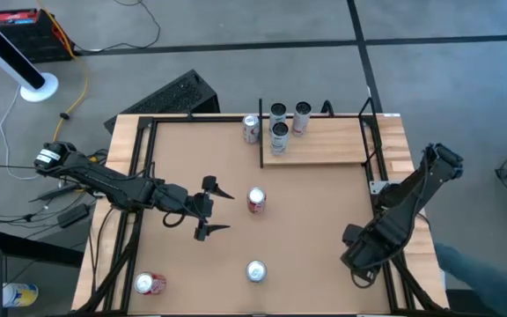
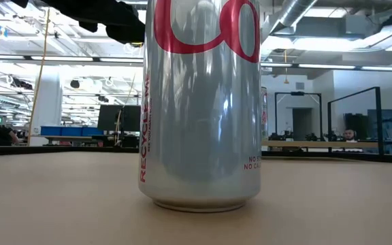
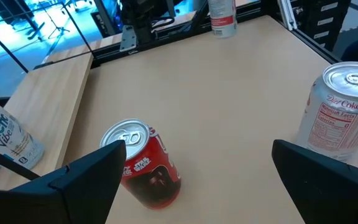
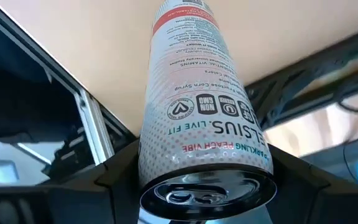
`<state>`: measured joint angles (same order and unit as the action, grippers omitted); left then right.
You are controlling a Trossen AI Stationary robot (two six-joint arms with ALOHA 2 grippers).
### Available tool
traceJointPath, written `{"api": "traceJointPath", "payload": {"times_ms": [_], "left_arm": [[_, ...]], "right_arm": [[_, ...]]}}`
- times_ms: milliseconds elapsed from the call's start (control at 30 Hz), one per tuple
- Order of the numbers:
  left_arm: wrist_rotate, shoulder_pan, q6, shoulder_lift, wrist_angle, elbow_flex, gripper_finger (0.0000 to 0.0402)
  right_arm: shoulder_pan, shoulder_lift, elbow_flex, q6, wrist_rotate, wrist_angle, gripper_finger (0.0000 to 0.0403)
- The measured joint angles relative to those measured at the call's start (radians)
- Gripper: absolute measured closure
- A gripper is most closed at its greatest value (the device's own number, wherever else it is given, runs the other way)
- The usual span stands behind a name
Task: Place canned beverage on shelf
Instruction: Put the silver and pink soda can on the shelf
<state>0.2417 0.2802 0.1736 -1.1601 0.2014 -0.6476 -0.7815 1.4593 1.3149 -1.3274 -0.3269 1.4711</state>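
Observation:
The shelf (image 1: 333,141) is a pale wood board between black posts at the table's far side, with three cans standing on it. A red can (image 1: 256,200) stands mid-table. My left gripper (image 1: 226,211) is open just left of it, and in the left wrist view the red can (image 3: 145,165) stands nearer one finger, touching nothing that I can see. My right gripper (image 1: 356,260), near the table's right edge, is shut on a white Celsius can (image 4: 197,106), which the arm hides in the high view. My right gripper pinches the Celsius can between its two fingers (image 4: 120,171), on the can's side wall close to its top end (image 4: 253,155). The can's body reaches away beyond the fingertips, along the fingers. I cannot tell whether its far end rests on the table.
A silver Diet Coke can (image 1: 255,271) stands near the table's near edge and fills the low view (image 2: 199,102). A red can (image 1: 150,283) stands at the near left corner. Another can (image 1: 251,129) stands just left of the shelf. Black frame rails (image 1: 139,176) edge the table.

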Motion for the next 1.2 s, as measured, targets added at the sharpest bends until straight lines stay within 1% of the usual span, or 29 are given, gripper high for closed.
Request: {"api": "traceJointPath", "payload": {"times_ms": [167,333,533,700,833,967,1100,1200], "left_arm": [[0.000,0.000,0.002,0.000,0.000,0.000,0.0013],[0.000,0.000,0.001,0.000,0.000,0.000,0.0013],[0.000,-0.001,0.005,0.000,0.020,0.000,0.0013],[-0.003,-0.001,0.013,0.000,0.022,0.000,0.0013],[-0.003,-0.001,0.008,0.000,0.002,0.000,0.0013],[-0.003,-0.001,0.008,0.000,-0.010,0.000,0.0013],[-0.002,-0.001,0.014,0.000,-0.010,0.000,0.0013],[-0.002,-0.001,0.013,0.000,-0.010,0.000,0.0013]], "right_arm": [[0.039,0.000,0.071,0.081,0.075,0.100,0.0122],[0.110,-0.020,0.085,0.200,0.148,0.093,0.0122],[0.255,-0.021,0.085,0.406,0.206,0.100,0.0122],[0.405,-0.025,0.085,0.580,0.213,0.100,0.0122],[0.497,-0.079,0.085,0.656,0.219,0.100,0.0122],[0.566,-0.166,0.085,0.675,0.225,0.102,0.0122],[0.662,-0.237,0.085,0.693,0.281,0.101,0.0122],[0.752,-0.252,0.085,0.748,0.309,0.102,0.0122]]}}
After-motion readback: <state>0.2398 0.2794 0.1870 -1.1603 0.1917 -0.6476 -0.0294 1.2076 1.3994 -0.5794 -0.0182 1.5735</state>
